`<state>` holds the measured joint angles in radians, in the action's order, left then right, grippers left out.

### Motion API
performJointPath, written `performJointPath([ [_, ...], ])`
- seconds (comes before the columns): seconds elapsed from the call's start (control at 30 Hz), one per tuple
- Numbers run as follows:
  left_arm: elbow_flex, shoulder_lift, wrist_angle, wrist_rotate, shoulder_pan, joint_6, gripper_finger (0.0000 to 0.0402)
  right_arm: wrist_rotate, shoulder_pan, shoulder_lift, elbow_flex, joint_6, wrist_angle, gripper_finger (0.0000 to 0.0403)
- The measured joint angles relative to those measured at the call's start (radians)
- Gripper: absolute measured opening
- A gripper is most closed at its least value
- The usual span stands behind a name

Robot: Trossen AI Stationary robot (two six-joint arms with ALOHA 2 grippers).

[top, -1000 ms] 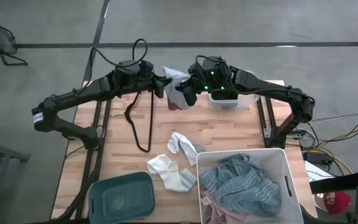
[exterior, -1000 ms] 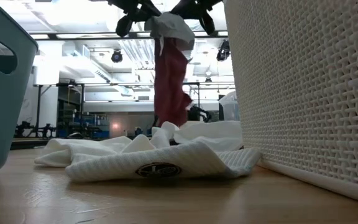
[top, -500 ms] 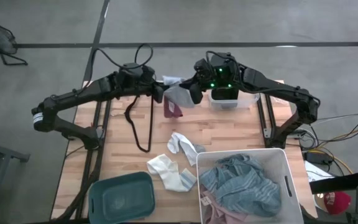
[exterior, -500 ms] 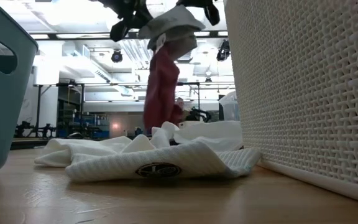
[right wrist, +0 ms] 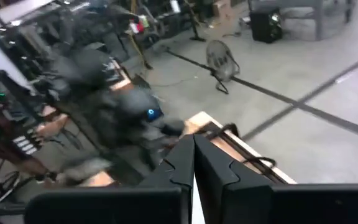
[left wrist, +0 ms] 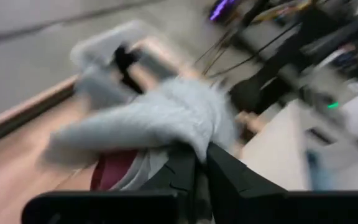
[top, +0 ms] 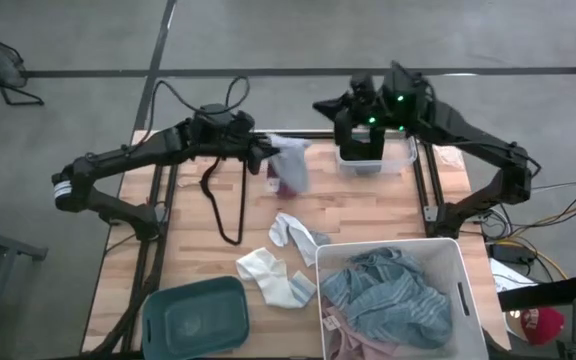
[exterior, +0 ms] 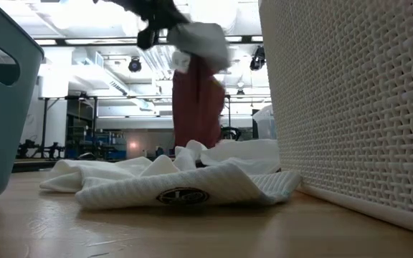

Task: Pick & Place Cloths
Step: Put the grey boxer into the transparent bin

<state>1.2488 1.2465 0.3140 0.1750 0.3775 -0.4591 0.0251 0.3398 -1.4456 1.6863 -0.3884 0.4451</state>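
Note:
A cloth, grey on top and maroon below [top: 290,168], hangs over the table's far middle from my left gripper [top: 266,155], which is shut on it. In the low view the cloth [exterior: 198,100] hangs down behind the white socks [exterior: 181,183], which hide its lower end. My right gripper [top: 320,105] is shut and holds nothing; it is up beyond the table's far edge, to the right of the cloth. In its wrist view the right fingers [right wrist: 193,163] are pressed together. My left gripper pinches the cloth's grey upper part [left wrist: 188,140] between its two fingers. The fingers come nearly level from the table's left. The grey part bunches over the fingertips and the maroon part [left wrist: 114,171] hangs slack below.
Two white socks [top: 293,232] [top: 273,277] lie mid-table. A white bin [top: 468,300] at the near right holds blue-striped [top: 383,295] and pink [top: 340,340] cloth. A teal bin [top: 196,315] stands near left, a clear container [top: 368,158] far right, and a black cable [top: 230,200] hangs left of centre.
My right gripper has let go of the cloth and drawn back up and toward the table's far right. The cloth, held between both grippers before, now hangs from my left gripper alone, and its maroon part has swung toward the right.

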Motion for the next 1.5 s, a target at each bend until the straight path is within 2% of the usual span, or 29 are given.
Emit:
performJointPath([
  [0.1, 0.007, -0.017, -0.09, 0.004, 0.0, -0.002, 0.0038, -0.001, 0.002, -0.01, -0.003, -0.001, 0.018, 0.0007],
  [0.2, 0.005, -0.016, -0.098, 0.001, 0.001, -0.022, 0.0052, 0.016, -0.003, -0.017, -0.009, -0.001, 0.042, 0.0007],
  [0.37, 0.004, -0.021, -0.114, -0.026, 0.001, -0.086, 0.0065, 0.107, 0.001, -0.022, -0.002, -0.008, 0.057, 0.0008],
  [0.63, 0.005, -0.021, -0.099, -0.053, 0.001, -0.149, 0.0067, 0.12, -0.008, -0.025, -0.003, -0.014, 0.075, 0.0017],
  [0.73, 0.005, -0.019, -0.019, -0.058, 0.002, -0.124, 0.0067, 0.111, -0.006, -0.034, -0.006, -0.014, 0.088, 0.0033],
  [0.87, -0.005, 0.008, 0.192, -0.108, 0.003, -0.067, 0.0067, 0.119, -0.01, -0.04, -0.006, -0.015, 0.082, 0.0055],
  [1.03, -0.06, 0.068, 0.319, -0.098, 0.003, -0.099, 0.0072, 0.11, -0.006, -0.058, -0.006, -0.012, 0.083, 0.0081],
  [1.17, -0.118, 0.13, 0.296, -0.005, 0.001, -0.166, 0.0103, 0.115, -0.009, -0.065, -0.006, -0.012, 0.082, 0.0098],
  [1.33, -0.174, 0.222, 0.289, -0.006, 0.004, -0.167, 0.0176, 0.114, -0.011, -0.076, -0.006, -0.031, 0.084, 0.0114],
  [1.5, -0.178, 0.314, 0.274, 0.005, 0.007, -0.148, 0.0246, 0.114, -0.013, -0.08, -0.005, -0.06, 0.082, 0.0124],
])
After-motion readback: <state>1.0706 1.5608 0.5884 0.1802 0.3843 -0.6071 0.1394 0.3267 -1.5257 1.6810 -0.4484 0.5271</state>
